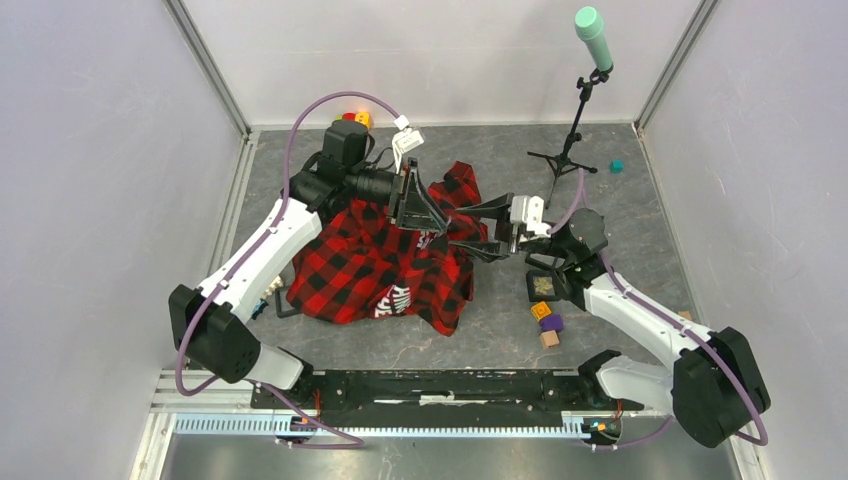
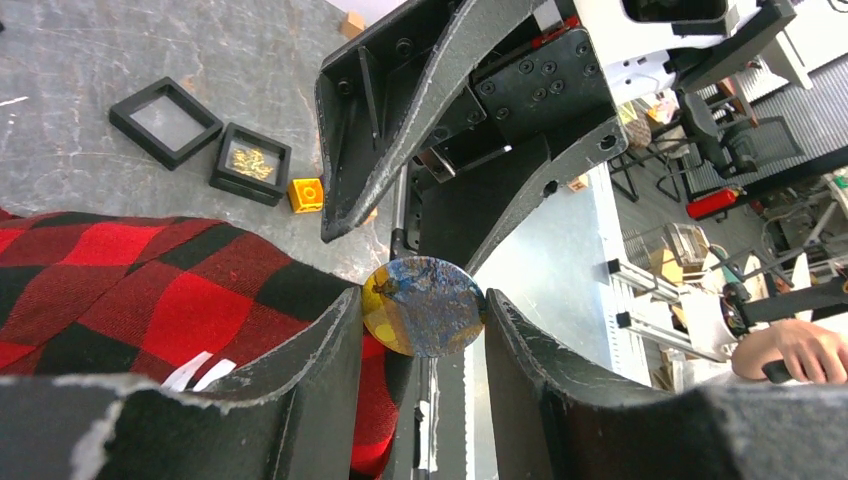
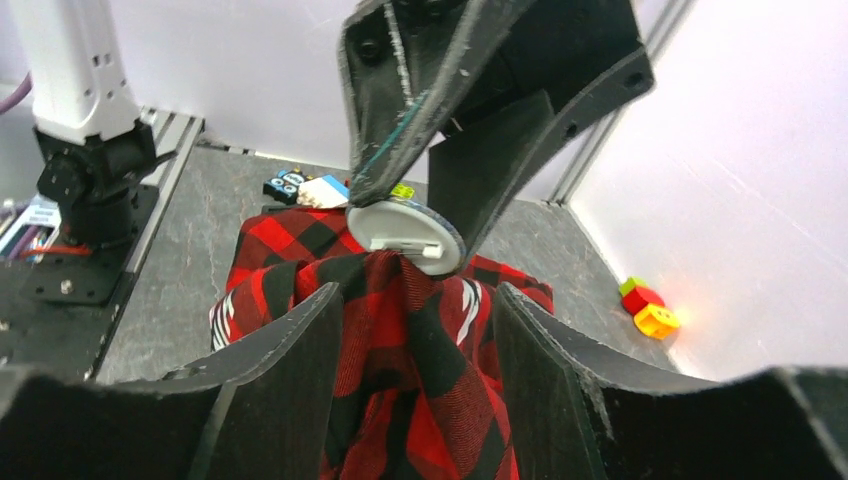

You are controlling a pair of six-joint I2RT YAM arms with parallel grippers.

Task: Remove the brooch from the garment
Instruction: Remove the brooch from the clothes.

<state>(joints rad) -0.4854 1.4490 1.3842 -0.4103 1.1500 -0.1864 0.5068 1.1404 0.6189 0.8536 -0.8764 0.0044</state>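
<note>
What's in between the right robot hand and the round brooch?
Only the garment: in the right wrist view its red-and-black cloth bunches between the fingers of the right gripper and rises straight to the brooch, held by the left gripper.

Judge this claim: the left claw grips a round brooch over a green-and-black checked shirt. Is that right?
No. The shirt is red-and-black checked, not green, as the left wrist view shows. The left claw does grip the round brooch over it.

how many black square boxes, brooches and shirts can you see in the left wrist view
black square boxes: 2
brooch: 1
flannel shirt: 1
total: 4
</note>
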